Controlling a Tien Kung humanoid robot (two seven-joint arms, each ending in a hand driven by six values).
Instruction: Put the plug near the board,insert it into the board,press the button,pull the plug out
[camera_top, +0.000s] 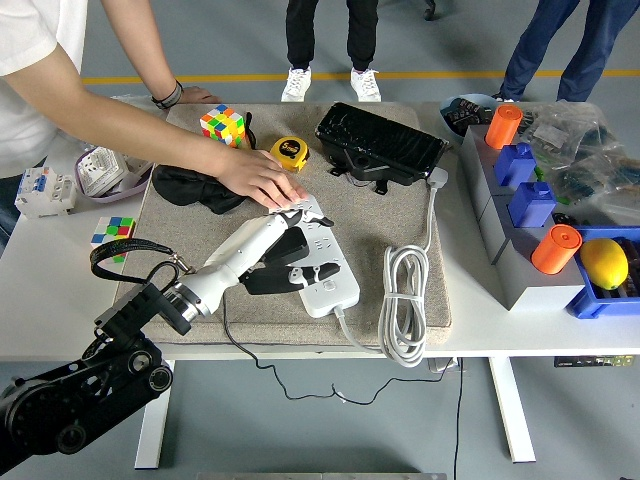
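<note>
Fingers of the left hand (283, 243) curl over the white power strip (318, 262), clamped on the black plug (275, 275) that sits just beneath them, touching the strip's near side. Beyond the fingertips, a person's hand (262, 182) presses flat on the strip's far end.

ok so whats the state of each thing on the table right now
power strip: flat on the mat, held down at its far end by the person's hand
plug: black, under the left hand at the strip's left edge; whether seated, cannot tell
white cable: coiled beside the strip
tape measure: closed
rubik's cube: scrambled
orange cylinders: upright
</note>
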